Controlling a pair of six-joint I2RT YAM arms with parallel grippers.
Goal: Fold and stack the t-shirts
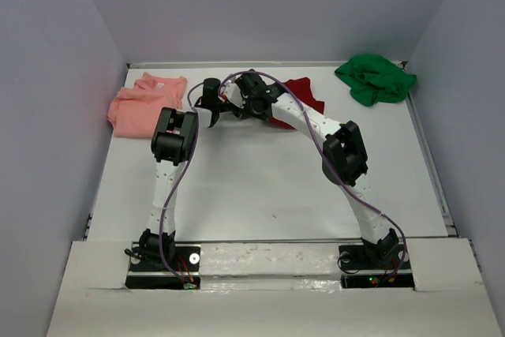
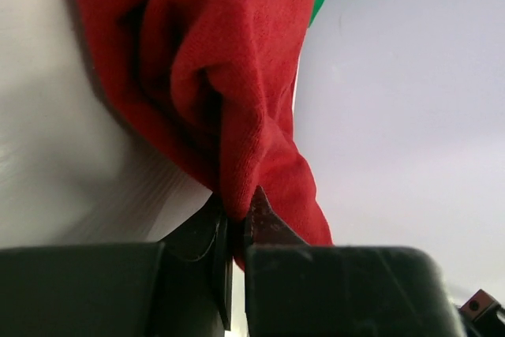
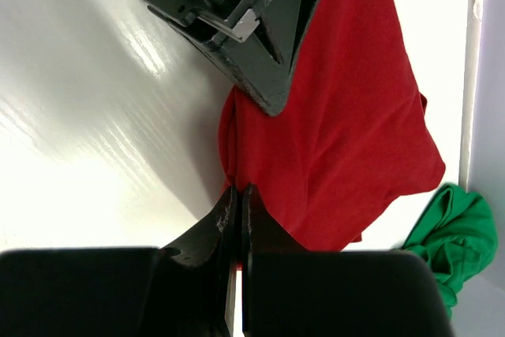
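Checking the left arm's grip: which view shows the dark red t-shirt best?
Left wrist: the dark red t-shirt is close up, a fold pinched between the left fingers. Right wrist shows more of its spread; top external shows only a patch behind the arms.

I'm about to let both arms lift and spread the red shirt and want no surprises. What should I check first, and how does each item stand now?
1. Grip of left gripper on dark red shirt: ok, jaws closed on a fold.
2. Grip of right gripper on the same shirt: ok, closed on its edge.
3. Room between the two grippers: not ok, they crowd together.
4. Gap between green shirt and the held one: ok in the top view.
5. Position of pink shirt: ok, back left, out of the path.
6. Which shirt edges are held: cannot tell.
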